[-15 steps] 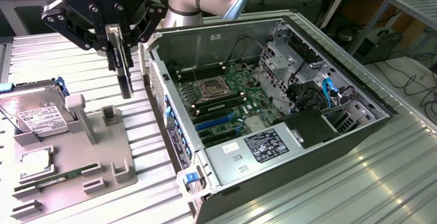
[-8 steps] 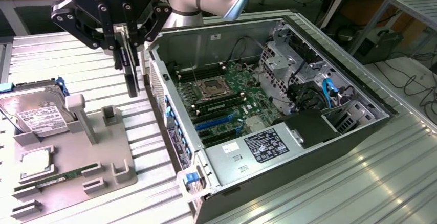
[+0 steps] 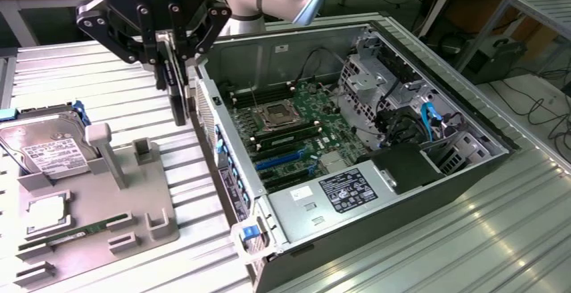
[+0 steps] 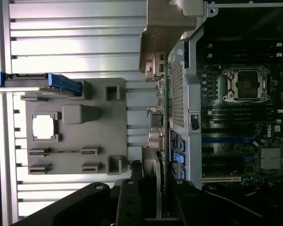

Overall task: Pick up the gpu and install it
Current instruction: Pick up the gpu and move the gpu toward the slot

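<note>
the jaws stand narrow, clamped on the upper edge of the gpu. the card hangs edge-on below them, its visible length running toward six o'clock, over the ribbed surface just outside the rear wall of the computer case. in the exterior view the blue expansion slots lie at about four o'clock from the card, across that wall.

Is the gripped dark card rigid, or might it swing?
The thin dark circuit card hangs straight from the end effector: probably stiff. Pinched only up top, it might pivot if it bumps the grey metal case.
</note>
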Controlling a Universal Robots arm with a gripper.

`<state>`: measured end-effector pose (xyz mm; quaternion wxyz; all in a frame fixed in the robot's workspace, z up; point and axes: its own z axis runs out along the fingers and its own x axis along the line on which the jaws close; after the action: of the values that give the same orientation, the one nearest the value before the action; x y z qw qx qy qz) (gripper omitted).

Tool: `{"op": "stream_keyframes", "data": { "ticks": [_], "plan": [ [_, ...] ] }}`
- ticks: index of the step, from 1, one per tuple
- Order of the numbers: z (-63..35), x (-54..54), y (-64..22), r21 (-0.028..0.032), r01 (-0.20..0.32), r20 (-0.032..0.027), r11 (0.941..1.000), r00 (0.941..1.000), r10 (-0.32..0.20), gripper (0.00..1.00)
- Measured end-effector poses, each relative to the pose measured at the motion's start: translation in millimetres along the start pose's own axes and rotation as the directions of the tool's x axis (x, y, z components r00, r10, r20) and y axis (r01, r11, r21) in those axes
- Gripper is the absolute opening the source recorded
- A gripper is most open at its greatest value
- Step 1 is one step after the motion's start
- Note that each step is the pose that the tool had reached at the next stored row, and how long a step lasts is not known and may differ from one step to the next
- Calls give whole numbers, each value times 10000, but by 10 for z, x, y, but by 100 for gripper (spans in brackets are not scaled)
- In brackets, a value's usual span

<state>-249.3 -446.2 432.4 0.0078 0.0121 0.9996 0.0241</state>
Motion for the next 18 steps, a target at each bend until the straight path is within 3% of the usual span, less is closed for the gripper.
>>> {"op": "stream_keyframes", "data": {
  "ticks": [18],
  "plan": [
    [3, -183, 4, 1, 0, 0, 10000, 10000, 0, 28]
  ]
}}
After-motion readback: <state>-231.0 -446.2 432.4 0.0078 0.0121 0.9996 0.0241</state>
